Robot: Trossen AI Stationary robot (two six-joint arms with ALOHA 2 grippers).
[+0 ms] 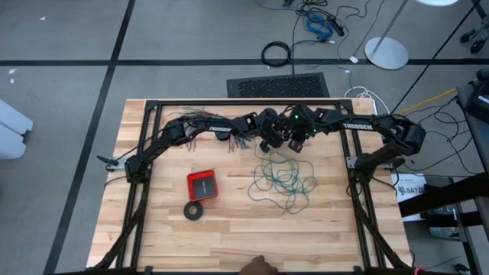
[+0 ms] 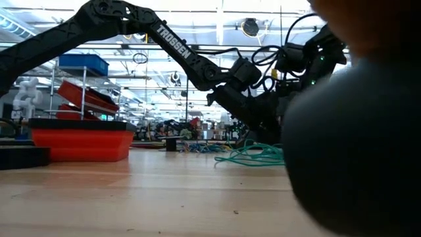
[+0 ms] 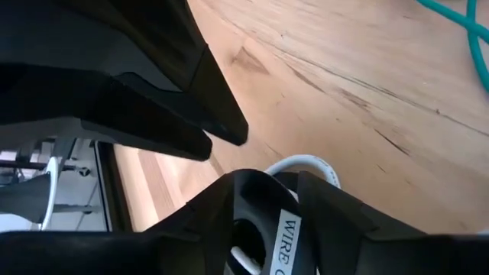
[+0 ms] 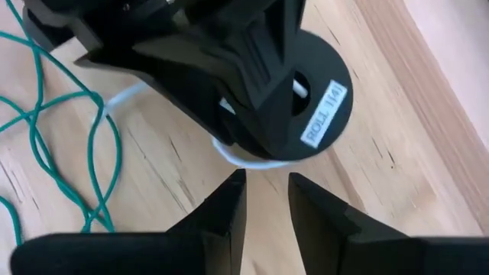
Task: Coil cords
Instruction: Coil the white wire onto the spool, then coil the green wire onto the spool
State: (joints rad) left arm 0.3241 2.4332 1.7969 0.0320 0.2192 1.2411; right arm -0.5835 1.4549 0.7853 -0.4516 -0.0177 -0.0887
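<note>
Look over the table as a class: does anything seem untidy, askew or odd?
The teal-green wire sprawls in a loose tangle on the table, right of the red box, not coiled. At the far edge, many-coloured wires fan out under the left arm. A dark blurred shape blocks much of the low view.

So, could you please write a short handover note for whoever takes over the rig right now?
Grippers: the left gripper is at the black round piece of the white cord; grip unclear. The right gripper is open, empty, facing it.
Cords: the teal wire lies in a loose tangle beside both grippers.
Done: nothing visibly coiled.
Left: coil the teal wire, finish the white cord.
</note>
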